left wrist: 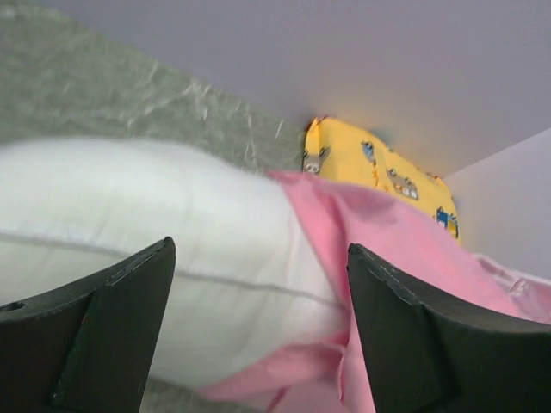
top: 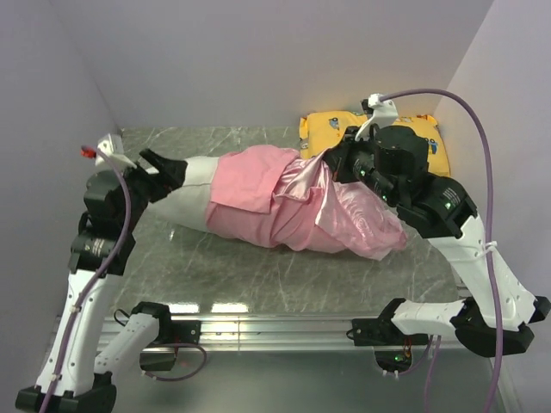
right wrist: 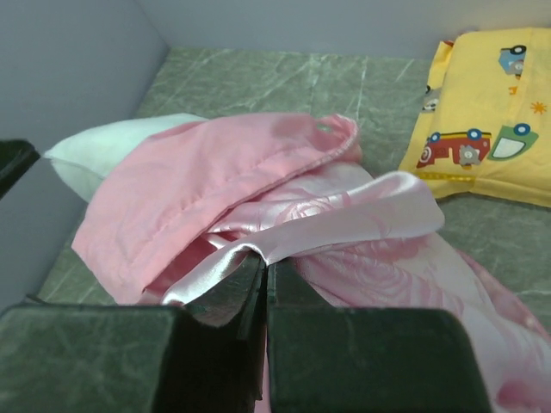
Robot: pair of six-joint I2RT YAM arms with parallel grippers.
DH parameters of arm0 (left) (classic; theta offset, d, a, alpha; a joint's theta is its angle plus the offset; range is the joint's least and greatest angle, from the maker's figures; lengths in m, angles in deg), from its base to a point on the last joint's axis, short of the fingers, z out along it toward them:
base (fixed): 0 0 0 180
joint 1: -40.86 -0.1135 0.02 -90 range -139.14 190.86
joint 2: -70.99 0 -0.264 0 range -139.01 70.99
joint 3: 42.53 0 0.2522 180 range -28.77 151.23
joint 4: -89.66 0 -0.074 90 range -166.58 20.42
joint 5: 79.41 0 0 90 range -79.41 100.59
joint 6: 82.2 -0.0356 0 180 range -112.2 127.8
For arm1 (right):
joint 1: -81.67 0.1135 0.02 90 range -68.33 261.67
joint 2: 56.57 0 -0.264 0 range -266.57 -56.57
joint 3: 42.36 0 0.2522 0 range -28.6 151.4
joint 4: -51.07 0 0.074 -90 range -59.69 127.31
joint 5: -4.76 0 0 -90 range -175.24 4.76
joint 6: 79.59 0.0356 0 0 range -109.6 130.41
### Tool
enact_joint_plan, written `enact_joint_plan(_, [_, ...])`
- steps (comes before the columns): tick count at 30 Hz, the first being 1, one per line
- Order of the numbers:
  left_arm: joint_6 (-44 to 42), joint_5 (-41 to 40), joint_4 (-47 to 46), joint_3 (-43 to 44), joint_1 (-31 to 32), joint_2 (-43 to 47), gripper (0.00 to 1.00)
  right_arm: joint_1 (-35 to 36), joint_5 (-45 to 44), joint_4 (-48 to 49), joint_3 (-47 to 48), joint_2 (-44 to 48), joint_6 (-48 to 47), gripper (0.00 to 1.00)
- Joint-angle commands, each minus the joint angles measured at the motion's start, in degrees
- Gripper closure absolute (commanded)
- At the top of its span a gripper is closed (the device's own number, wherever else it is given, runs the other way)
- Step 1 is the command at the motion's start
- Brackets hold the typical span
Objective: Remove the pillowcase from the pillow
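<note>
One pillow (top: pixel 194 198), part bare, part in pink.
Left fingers (left wrist: pixel 103 335) stand wide apart at its bare white end, centre left; right fingers (right wrist: pixel 344 353) pinch shut on a shiny fold of the pillowcase (top: pixel 293 211), bunched over the pillow's right part, mid-table (top: pixel 258 284).

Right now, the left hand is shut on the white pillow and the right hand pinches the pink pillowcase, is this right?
Not quite: the left hand stands open at the pillow, as the left wrist view shows. The right hand does pinch the pillowcase.
</note>
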Motion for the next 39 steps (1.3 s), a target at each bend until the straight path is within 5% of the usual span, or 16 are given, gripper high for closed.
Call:
enact_joint_plan(1, [4.5, -4.4, 2.0, -7.2, 0.9, 3.3, 0.13, -0.1, -1.8, 5.6, 3.6, 1.0, -1.4, 1.0])
enact_joint_plan(11, [11.2, 2.5, -1.5, -18.0, 1.1, 7.9, 0.07, -0.1, -2.8, 5.7, 1.2, 2.9, -1.6, 1.0])
enact_joint_plan(20, [9.3, 3.5, -8.0, -21.6, 1.6, 0.5, 0.03, -0.2, -2.2, 6.2, -0.2, 3.7, -1.8, 1.0])
enact_joint_plan(22, [6.9, 1.3, -8.8, -20.7, 1.8, -2.8, 0.12, -0.2, -2.2, 5.9, 0.0, 3.7, -2.0, 1.0])
enact_joint_plan(25, [4.2, -1.8, -8.1, -19.1, 2.3, -5.7, 0.59, -0.1, -2.1, 6.0, -0.1, 4.0, -2.2, 1.0])
enact_joint_plan(26, [3.7, -2.8, -7.8, -17.7, 2.4, -5.8, 0.87, -0.2, -2.1, 6.0, -0.1, 4.0, -2.4, 1.0])
enact_joint_plan(27, [3.1, -3.3, -7.3, -17.0, 2.9, -5.1, 0.97, -0.1, -2.2, 5.9, -0.1, 4.4, -2.4, 1.0])
enact_joint_plan(39, [1.5, -4.1, 5.8, 7.6, 8.8, 0.1, 0.99, -0.7, -6.9, 5.2, 3.5, 5.1, -4.8, 1.0])
